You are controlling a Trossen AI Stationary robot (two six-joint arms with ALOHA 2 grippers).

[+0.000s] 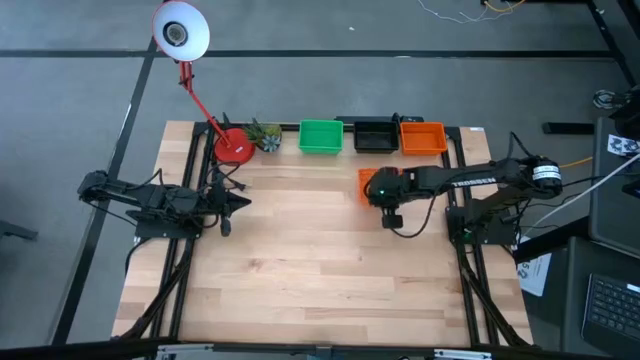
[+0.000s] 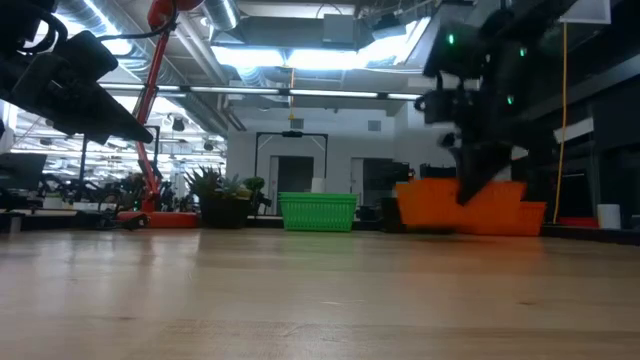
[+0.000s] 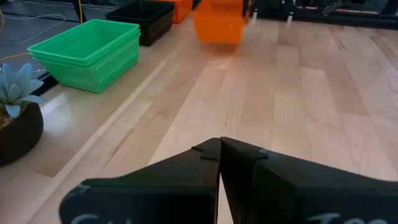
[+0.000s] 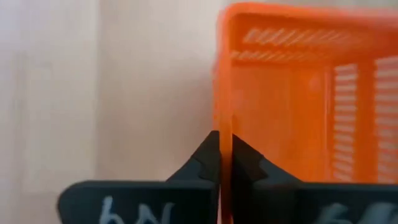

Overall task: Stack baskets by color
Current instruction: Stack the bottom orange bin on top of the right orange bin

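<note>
One orange basket [image 4: 292, 106] remains loose — the right end effector [image 4: 222, 149] has its wall pinched; green [image 1: 320, 136], black [image 1: 374, 134] and orange stacks [image 1: 423, 137] wait; left end effector [image 3: 219, 149] closed, idle.

Loose orange basket [image 1: 366, 184] mostly hidden under right arm in high view; cut off by edge in right wrist view. Black basket [image 1: 373, 134] at bench's far edge: stack count unclear.
</note>
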